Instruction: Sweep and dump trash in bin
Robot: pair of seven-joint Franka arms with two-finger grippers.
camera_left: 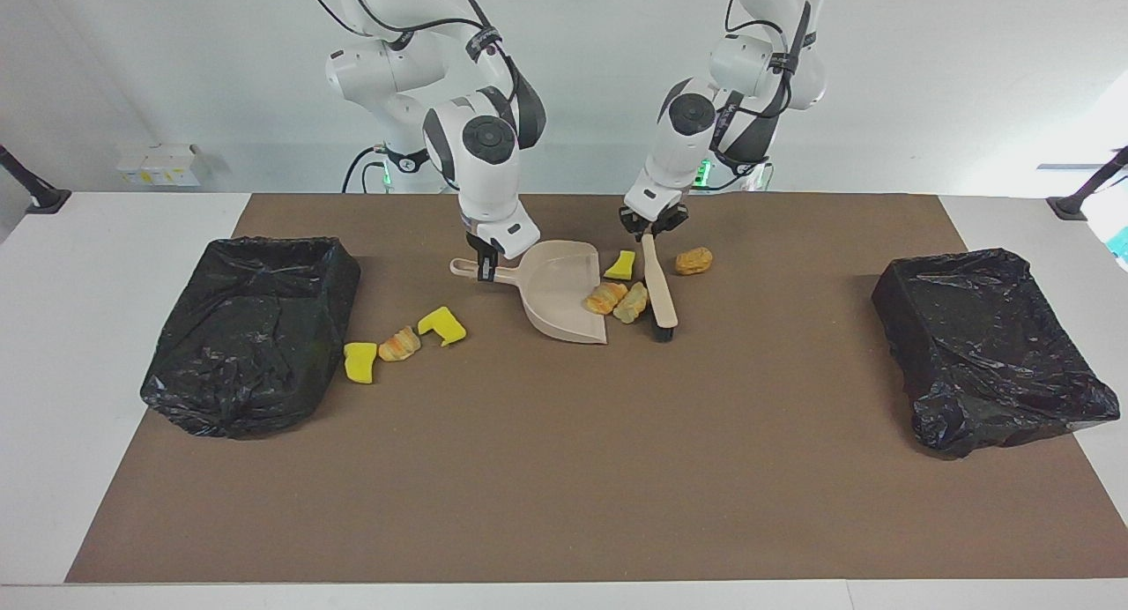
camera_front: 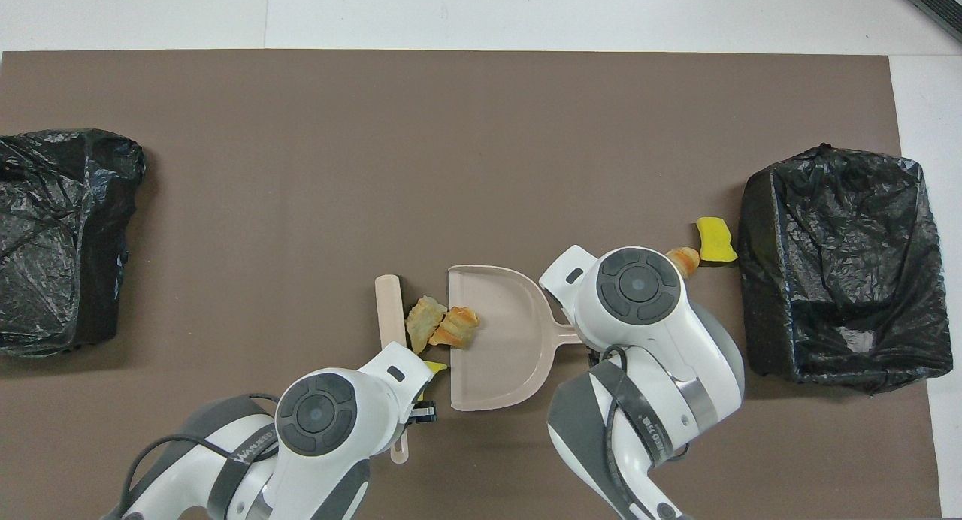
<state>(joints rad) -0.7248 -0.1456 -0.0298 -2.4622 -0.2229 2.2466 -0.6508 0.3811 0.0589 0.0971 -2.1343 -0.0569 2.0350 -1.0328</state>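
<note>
Our left pincer (camera_left: pixel 654 229) pinches the brush (camera_left: pixel 661 293), our right pincer (camera_left: pixel 482 271) pinches the dustpan (camera_left: pixel 560 297) handle; the trash (camera_left: pixel 617 300) looks light and crumbly, so we judge gentle pushes best.

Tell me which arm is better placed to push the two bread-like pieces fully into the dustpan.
The left. Its gripper holds the brush, which lies right beside the two pieces at the dustpan mouth. The right gripper is shut on the dustpan handle, steadying it.

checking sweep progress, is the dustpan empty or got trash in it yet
Nearly empty: only an orange lump sits on the lip of the dustpan.
</note>
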